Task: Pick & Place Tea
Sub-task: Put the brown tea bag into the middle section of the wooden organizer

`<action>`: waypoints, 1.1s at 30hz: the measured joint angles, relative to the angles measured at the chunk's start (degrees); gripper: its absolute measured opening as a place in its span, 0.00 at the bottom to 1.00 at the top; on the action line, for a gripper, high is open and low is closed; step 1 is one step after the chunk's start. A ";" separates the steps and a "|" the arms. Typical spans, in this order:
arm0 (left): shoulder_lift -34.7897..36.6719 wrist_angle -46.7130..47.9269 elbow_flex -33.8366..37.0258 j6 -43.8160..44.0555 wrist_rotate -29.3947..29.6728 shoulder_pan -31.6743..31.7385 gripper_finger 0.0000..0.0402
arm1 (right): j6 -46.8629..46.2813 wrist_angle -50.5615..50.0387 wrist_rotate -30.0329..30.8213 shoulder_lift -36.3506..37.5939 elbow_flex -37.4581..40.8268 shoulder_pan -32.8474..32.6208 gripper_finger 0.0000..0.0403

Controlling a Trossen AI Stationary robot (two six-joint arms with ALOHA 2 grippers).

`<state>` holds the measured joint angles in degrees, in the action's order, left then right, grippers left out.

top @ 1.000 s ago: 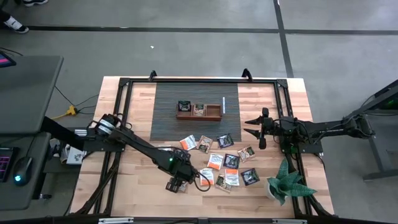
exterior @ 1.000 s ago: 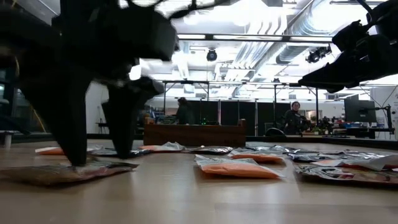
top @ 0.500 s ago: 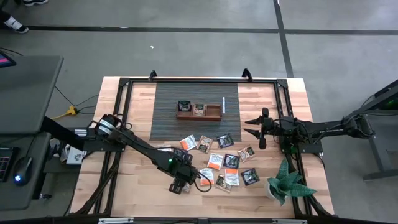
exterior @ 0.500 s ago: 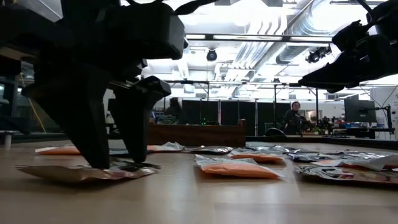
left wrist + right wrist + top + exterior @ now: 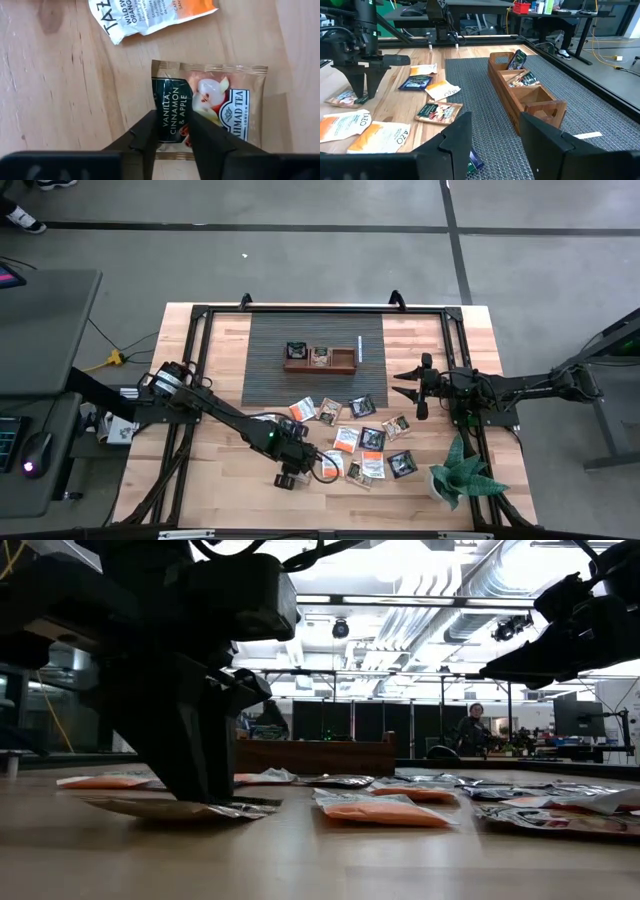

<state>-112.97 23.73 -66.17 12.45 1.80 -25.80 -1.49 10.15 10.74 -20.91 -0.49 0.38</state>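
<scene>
Now, step in hand: we judge that the left gripper (image 5: pixel 172 131) is pinching up a beige vanilla-cinnamon-apple sachet (image 5: pixel 210 112) at the near edge of the spread of tea on the counter (image 5: pixel 220 490).
Left fingers: narrowed onto the sachet's near edge, their tips pressing its dark label; in the low view the sachet (image 5: pixel 180 808) lies flat on the wood.
Right gripper (image 5: pixel 413 392): waits above the counter's right side, fingers apart, holding nothing.
Tea: the other sachets (image 5: pixel 360 442) lie scattered between the arms; an orange-and-white sachet (image 5: pixel 150 15) lies just beside ours, apart from it.
Tray (image 5: pixel 321 359): on the dark mat, well apart; two compartments hold sachets.
Doing it well: we would finish the squeeze before lifting, rise straight, and check that only one sachet comes.
</scene>
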 joint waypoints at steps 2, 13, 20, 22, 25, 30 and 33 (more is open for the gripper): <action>0.00 0.00 0.00 0.11 -0.02 0.00 0.20 | 0.02 0.00 0.00 0.00 -0.01 0.00 0.40; 0.00 0.13 0.00 1.35 0.11 0.00 0.01 | 0.00 0.00 0.00 0.00 0.00 0.00 0.39; 2.29 2.36 0.20 1.39 3.06 -0.13 0.00 | 0.02 0.01 0.00 0.00 -0.01 0.00 0.40; 3.99 4.90 0.46 1.54 5.73 -0.19 0.00 | 0.00 0.00 0.00 0.00 0.00 0.00 0.40; 6.31 8.85 0.77 1.77 10.74 -0.12 0.00 | 0.02 0.02 0.00 0.00 0.00 0.00 0.40; 9.88 13.19 0.66 3.41 19.05 -0.09 0.00 | 0.00 0.11 0.00 -0.02 0.00 0.00 0.40; 12.34 15.03 0.68 4.13 22.18 -0.09 0.00 | 0.01 0.09 0.00 -0.02 -0.01 0.00 0.40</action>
<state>-100.62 38.76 -65.49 16.58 23.99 -25.89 -1.48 10.24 10.74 -20.93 -0.51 0.38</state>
